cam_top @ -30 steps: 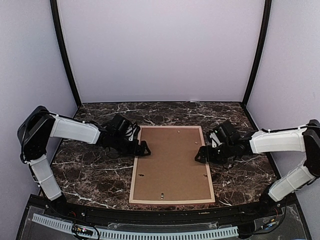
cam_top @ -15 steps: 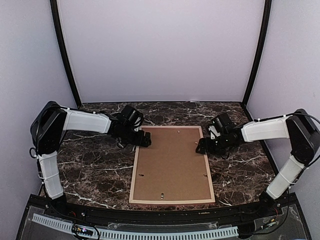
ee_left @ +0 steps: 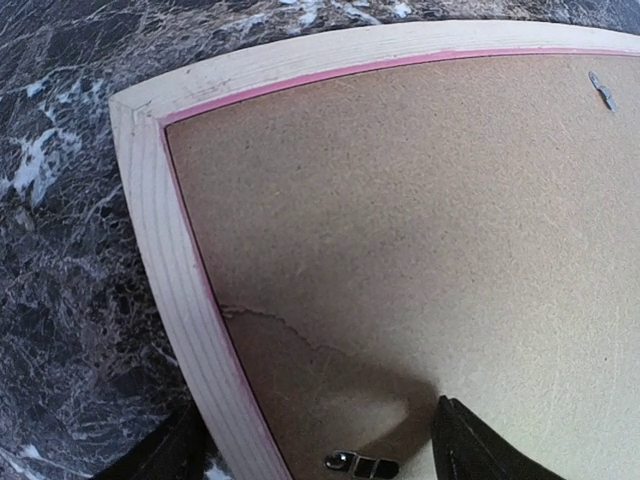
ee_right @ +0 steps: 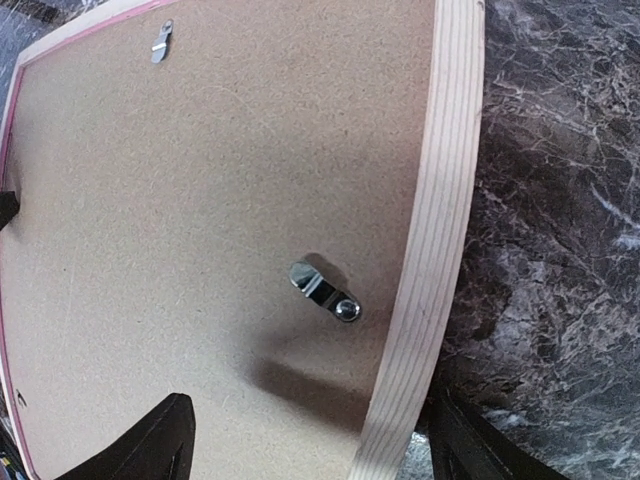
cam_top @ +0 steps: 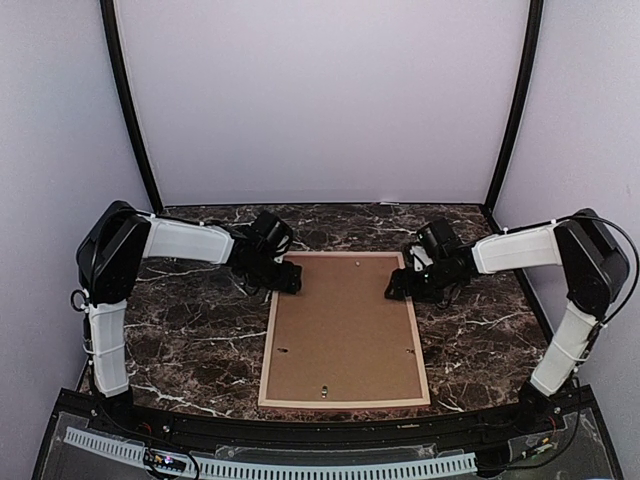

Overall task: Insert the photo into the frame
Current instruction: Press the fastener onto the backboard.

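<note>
The frame (cam_top: 271, 340) lies face down on the table, its pale wood reverse up, with a brown backing board (cam_top: 345, 320) set inside it. The photo is hidden. My left gripper (cam_top: 288, 283) stands open over the frame's far left corner. In the left wrist view that gripper (ee_left: 320, 462) straddles the wooden rail (ee_left: 170, 260), one finger outside it and one over the board, beside a metal clip (ee_left: 362, 465). My right gripper (cam_top: 398, 288) is open at the far right side. In its own view it (ee_right: 310, 452) straddles the right rail (ee_right: 440, 200) near a clip (ee_right: 325, 292).
The dark marble table (cam_top: 190, 340) is walled in by pale panels at the back and both sides. Small metal turn clips dot the board, and a hanger (cam_top: 324, 391) sits near its front edge. Black trim runs along the table's near edge (cam_top: 320, 432).
Both arms have slid along the frame's sides toward its far end and now sit near the two far corners. The frame and board have not moved.
</note>
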`<state>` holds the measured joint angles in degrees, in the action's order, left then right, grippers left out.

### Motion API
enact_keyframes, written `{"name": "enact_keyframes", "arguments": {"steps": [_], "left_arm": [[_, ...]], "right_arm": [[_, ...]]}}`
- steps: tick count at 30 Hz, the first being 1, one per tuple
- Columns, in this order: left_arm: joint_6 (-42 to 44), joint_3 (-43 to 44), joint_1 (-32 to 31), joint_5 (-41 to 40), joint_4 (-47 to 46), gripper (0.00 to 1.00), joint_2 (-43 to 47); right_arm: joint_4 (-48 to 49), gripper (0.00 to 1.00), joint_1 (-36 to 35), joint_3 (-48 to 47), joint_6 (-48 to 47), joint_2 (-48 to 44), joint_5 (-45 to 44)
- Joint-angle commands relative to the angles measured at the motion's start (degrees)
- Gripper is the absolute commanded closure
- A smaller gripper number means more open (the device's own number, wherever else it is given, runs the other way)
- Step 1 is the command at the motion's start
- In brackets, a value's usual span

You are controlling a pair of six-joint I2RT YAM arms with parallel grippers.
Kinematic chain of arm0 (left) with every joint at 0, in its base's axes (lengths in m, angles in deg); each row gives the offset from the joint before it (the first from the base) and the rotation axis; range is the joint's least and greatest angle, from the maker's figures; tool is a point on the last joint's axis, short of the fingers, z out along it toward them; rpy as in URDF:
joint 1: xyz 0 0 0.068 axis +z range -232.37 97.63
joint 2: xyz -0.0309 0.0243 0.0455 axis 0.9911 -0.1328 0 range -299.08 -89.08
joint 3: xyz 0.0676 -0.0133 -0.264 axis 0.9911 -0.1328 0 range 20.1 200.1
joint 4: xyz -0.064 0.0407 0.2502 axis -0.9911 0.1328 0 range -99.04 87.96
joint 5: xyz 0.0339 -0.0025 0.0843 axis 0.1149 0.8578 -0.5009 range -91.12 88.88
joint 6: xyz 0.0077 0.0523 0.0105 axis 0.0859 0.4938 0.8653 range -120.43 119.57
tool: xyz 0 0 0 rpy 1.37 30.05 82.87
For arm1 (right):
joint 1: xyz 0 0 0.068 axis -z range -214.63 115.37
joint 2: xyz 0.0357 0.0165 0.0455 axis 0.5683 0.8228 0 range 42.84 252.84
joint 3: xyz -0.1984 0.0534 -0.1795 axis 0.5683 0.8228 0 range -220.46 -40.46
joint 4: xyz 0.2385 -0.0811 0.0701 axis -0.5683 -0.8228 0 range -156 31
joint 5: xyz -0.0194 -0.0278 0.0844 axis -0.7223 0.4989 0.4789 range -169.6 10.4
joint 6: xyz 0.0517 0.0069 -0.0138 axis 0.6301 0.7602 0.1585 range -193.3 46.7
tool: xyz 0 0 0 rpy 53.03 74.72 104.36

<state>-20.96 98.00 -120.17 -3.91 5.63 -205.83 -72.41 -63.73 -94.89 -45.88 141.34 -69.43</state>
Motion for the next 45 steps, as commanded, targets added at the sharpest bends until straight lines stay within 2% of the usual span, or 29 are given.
{"name": "enact_keyframes", "arguments": {"steps": [1,11,19,27,36,42,45], "left_arm": [[0.0,0.85,-0.11,-0.14,2.17,0.22,-1.06],[-1.52,-3.34,-0.16,4.65,1.94,0.41,0.83],[-1.6,-4.88,-0.17,6.22,2.24,0.44,2.28],[-1.32,-6.66,-0.17,6.43,2.71,0.36,4.05],[-0.79,-7.36,-0.16,6.0,1.1,0.4,3.89],[-0.9,-6.31,-0.16,5.37,0.27,0.23,3.4],[-0.91,-5.79,-0.01,4.44,0.01,0.21,3.37]], "right_arm": [[0.13,0.18,0.36,-0.94,-0.88,0.77,0.83],[0.88,0.18,0.45,0.79,-0.77,-0.96,0.29],[1.36,0.18,0.45,2.11,-0.53,-1.61,0.31],[1.21,0.18,0.45,2.23,-0.5,-1.81,0.31],[1.25,0.19,0.46,2.16,-0.41,-1.49,0.53],[1.41,0.18,0.45,1.89,-0.28,-0.83,0.99],[1.37,0.18,0.45,1.71,-0.28,-0.57,1.16]]}}
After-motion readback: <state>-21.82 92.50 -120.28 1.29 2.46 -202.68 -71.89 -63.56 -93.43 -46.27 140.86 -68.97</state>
